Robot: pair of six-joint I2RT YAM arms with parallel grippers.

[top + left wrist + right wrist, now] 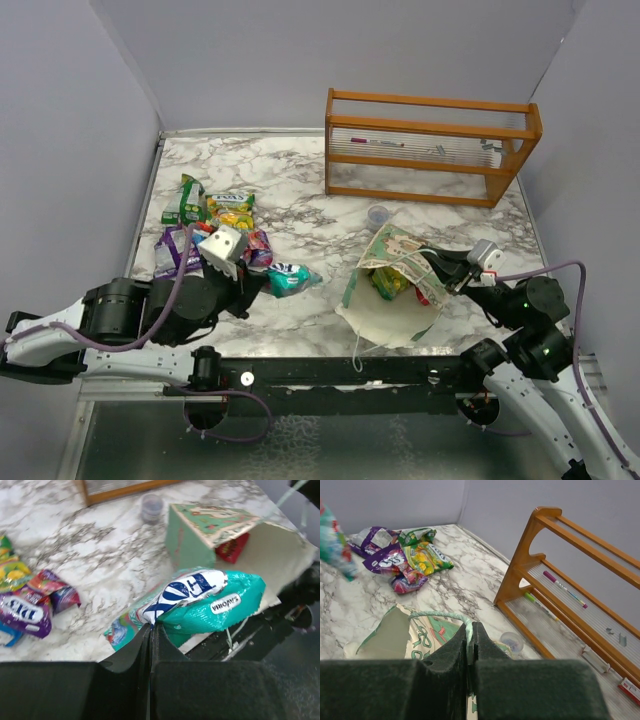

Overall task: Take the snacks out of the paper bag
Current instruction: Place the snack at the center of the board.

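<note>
Two claws, both closed. The left claw (150,630) pinches one end of a teal packet (210,607), which hangs out past the fingertips, between the paper bag (385,318) and the pile of snacks (215,235) on the left of the desk (300,200). That looks like a packet on its way to join the pile.

The right claw (470,630) is shut on the bag's upper string handle. It probably holds the mouth up and open toward the other arm, so the bag cannot slide or fold shut.

The bag lies on its side, and a green-and-yellow packet (390,283) and a red packet (428,292) show inside, so the task is unfinished.

A clear cup (378,214) stands just behind the bag, with the wooden rack (430,128) farther back. Neither blocks the way to the pile. The bag's loose string handle could snag a reach.
</note>
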